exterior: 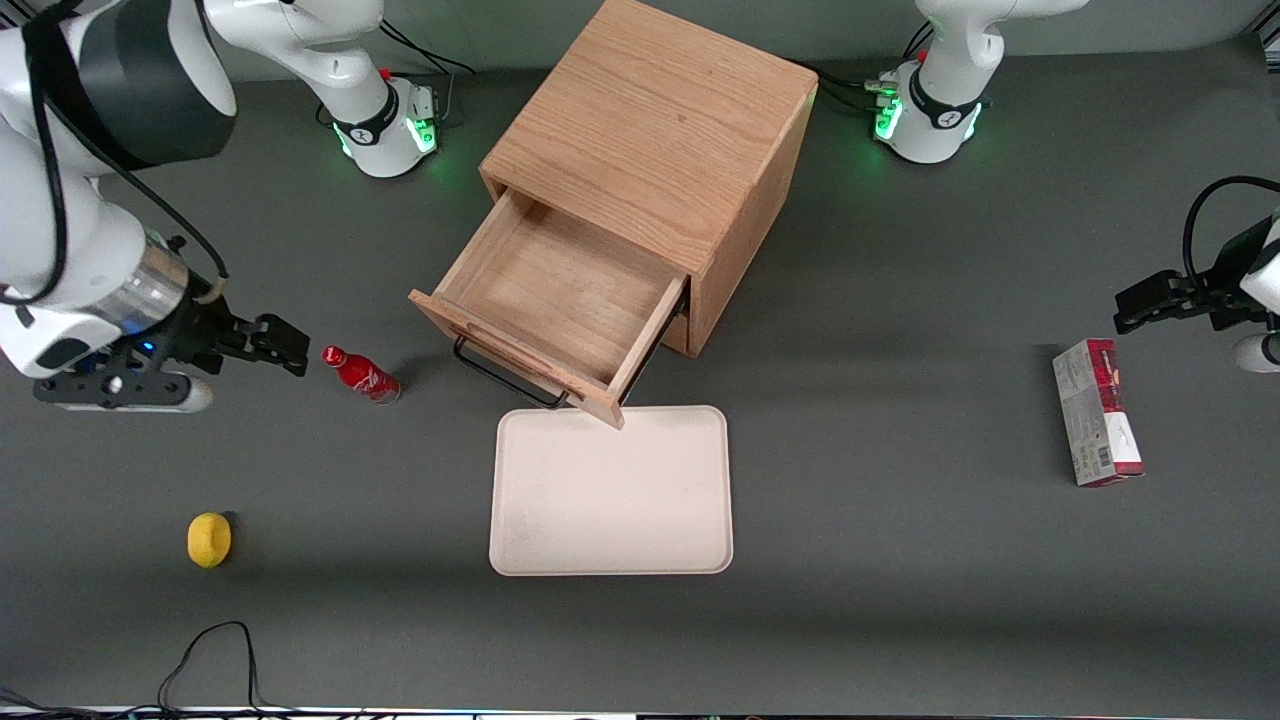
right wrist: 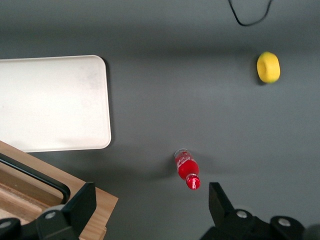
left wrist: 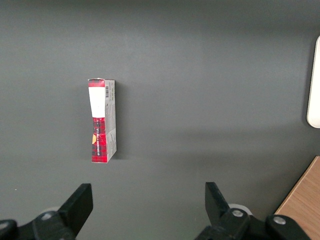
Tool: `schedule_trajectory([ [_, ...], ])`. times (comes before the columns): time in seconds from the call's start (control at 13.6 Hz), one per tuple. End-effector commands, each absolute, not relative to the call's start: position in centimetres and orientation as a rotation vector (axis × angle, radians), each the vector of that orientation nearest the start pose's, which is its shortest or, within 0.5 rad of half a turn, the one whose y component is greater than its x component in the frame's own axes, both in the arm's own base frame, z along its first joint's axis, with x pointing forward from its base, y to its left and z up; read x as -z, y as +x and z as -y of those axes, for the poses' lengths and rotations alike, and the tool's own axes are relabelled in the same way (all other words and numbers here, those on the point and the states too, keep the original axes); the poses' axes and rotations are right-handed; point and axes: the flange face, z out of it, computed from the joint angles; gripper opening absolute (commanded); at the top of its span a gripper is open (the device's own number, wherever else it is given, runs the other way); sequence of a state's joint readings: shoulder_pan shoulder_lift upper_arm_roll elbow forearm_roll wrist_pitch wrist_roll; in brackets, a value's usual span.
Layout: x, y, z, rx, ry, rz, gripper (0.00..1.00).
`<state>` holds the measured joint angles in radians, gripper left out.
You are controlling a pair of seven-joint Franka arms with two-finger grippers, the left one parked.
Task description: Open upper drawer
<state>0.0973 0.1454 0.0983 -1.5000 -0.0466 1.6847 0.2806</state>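
Note:
The upper drawer (exterior: 560, 300) of the light oak cabinet (exterior: 660, 130) stands pulled far out, its wooden box empty, its thin black bar handle (exterior: 505, 380) facing the front camera. The drawer's front corner also shows in the right wrist view (right wrist: 75, 192). My right gripper (exterior: 285, 345) is open and empty, held above the table toward the working arm's end, well apart from the drawer and high above a small red bottle (exterior: 362, 373). In the right wrist view the open gripper (right wrist: 150, 207) hangs above bare table, with the red bottle (right wrist: 187, 170) far below.
A white tray (exterior: 610, 490) lies in front of the open drawer, nearer the front camera. A yellow round object (exterior: 209, 539) lies toward the working arm's end. A red and grey box (exterior: 1096, 412) lies toward the parked arm's end. A black cable (exterior: 205, 650) loops near the front edge.

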Motion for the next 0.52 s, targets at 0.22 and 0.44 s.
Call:
schedule_trajectory([
  [0.22, -58.7, 50.5, -6.5, 0.086, -3.139, -0.215, 1.0],
  [0.44, -59.4, 50.5, -4.8, 0.066, -3.144, -0.185, 1.0],
])
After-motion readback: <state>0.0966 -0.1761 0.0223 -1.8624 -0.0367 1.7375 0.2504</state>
